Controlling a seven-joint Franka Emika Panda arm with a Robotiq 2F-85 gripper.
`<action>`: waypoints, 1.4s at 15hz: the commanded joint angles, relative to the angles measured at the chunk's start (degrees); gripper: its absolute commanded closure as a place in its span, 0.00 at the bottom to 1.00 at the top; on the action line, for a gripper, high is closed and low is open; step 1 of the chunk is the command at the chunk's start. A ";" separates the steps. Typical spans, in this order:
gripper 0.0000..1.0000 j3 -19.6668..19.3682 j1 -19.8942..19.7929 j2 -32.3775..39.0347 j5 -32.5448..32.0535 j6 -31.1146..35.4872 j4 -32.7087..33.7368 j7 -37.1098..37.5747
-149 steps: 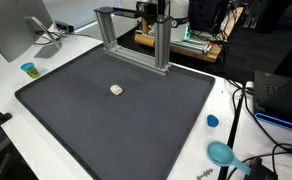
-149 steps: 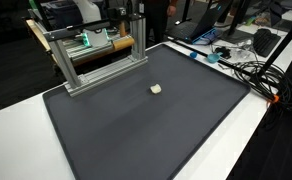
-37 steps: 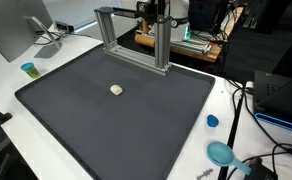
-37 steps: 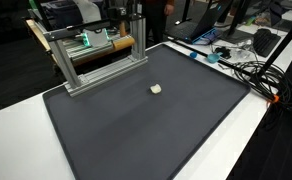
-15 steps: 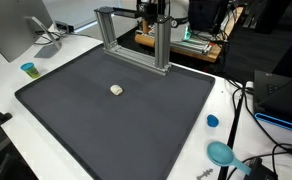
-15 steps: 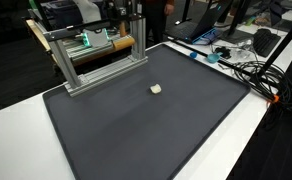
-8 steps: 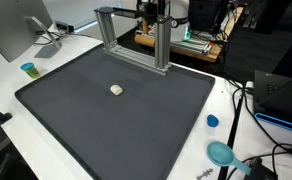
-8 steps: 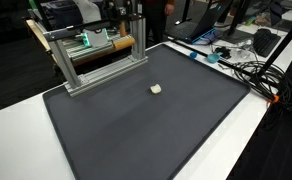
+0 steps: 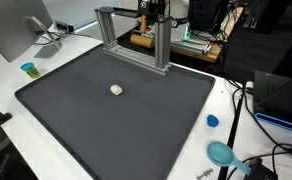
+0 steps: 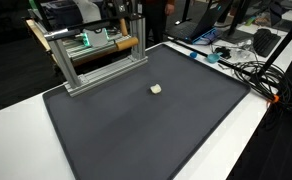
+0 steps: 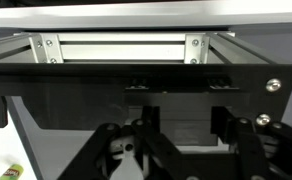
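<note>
My gripper [image 9: 152, 10] hangs at the back of the table, just behind the top bar of an aluminium frame [image 9: 163, 45], close to one of its posts. The frame [image 10: 101, 72] stands on the far edge of a black mat [image 9: 116, 135]. In the wrist view the gripper [image 11: 183, 118] faces the frame's dark panel [image 11: 76, 100]. Its two dark fingers stand apart, and I see a dark block between them. A small cream piece [image 9: 116, 90] lies alone on the mat, far from the gripper; the piece [image 10: 156, 89] shows in both exterior views.
A yellow-green cup with a blue lid [image 9: 28, 69] and a monitor [image 9: 11, 30] stand off one side of the mat. A blue cap [image 9: 212, 121], a teal scoop [image 9: 222, 153] and cables [image 10: 246, 65] lie off the opposite side. Equipment crowds the area behind the frame.
The gripper has moved down behind the frame's top bar. The cream piece and the frame have not moved.
</note>
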 commanded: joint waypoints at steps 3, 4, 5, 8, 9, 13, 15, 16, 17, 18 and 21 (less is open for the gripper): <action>0.66 -0.94 1.09 -1.08 0.68 -0.94 -1.55 -2.12; 0.66 -0.74 1.20 -1.06 0.55 -0.97 -1.46 -2.18; 0.16 -0.52 1.12 -1.17 0.37 -0.74 -1.45 -1.91; 0.05 -0.61 1.14 -1.00 0.52 -0.45 -0.67 -1.87; 0.23 -0.64 1.12 -1.22 0.62 -0.24 -0.72 -1.75; 0.56 -0.41 1.43 -1.92 0.76 0.88 -1.46 -1.42; 0.68 -0.27 1.19 -2.37 0.30 1.14 -1.10 -1.27; 0.73 -0.26 1.36 -2.51 0.43 1.42 -1.00 -1.42; 0.73 0.01 1.34 -1.98 0.28 1.26 -0.32 -1.22; 0.73 0.19 1.32 -1.79 0.08 0.83 -0.20 -1.20; 0.77 0.38 1.28 -1.67 0.04 0.74 -0.17 -0.78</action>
